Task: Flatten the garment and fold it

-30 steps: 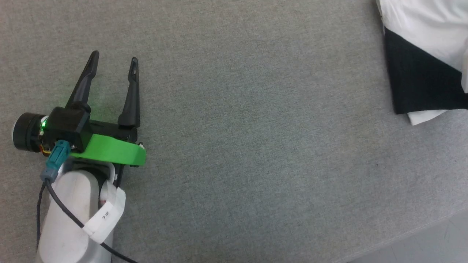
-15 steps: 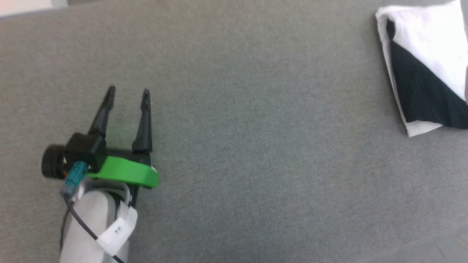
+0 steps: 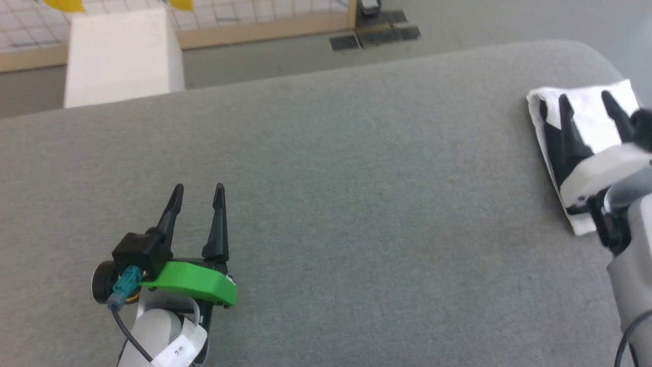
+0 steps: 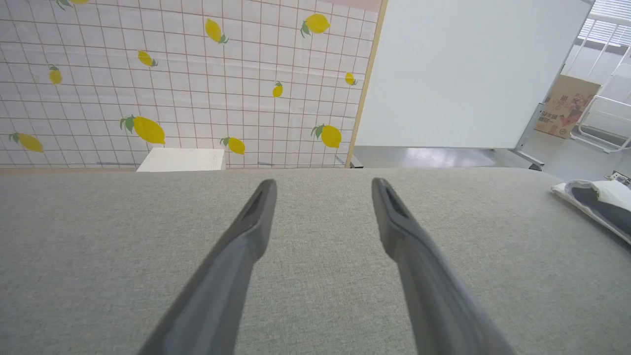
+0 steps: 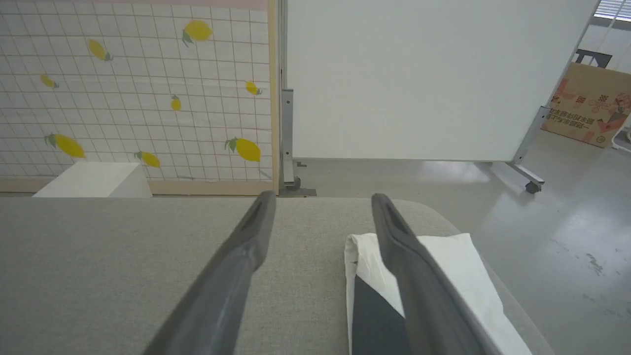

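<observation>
You have a broad desk (image 3: 356,204) covered in grey cloth before you, with its far right corner rounded. Beyond it stand a gridded partition (image 4: 172,84) printed with yellow lemons and, to the right of that, a plain white panel (image 4: 468,74) on a wheeled frame. A white box (image 3: 119,56) sits on the floor by the partition, and a printed cardboard box (image 5: 586,106) leans further off to the right. The garment (image 3: 591,122) lies folded into a compact packet at the desk's far right, close to the rounded corner, with white cloth on top and a black patch showing along its left side. Your right end effector (image 3: 585,97) is over that packet with its two fingers spread wide and nothing between them. From the head camera both fingers lie across the garment, though you cannot tell whether they touch it. Your left end effector (image 3: 198,188) is well apart from it, raised over bare cloth at the near left, and is also spread wide and empty.
</observation>
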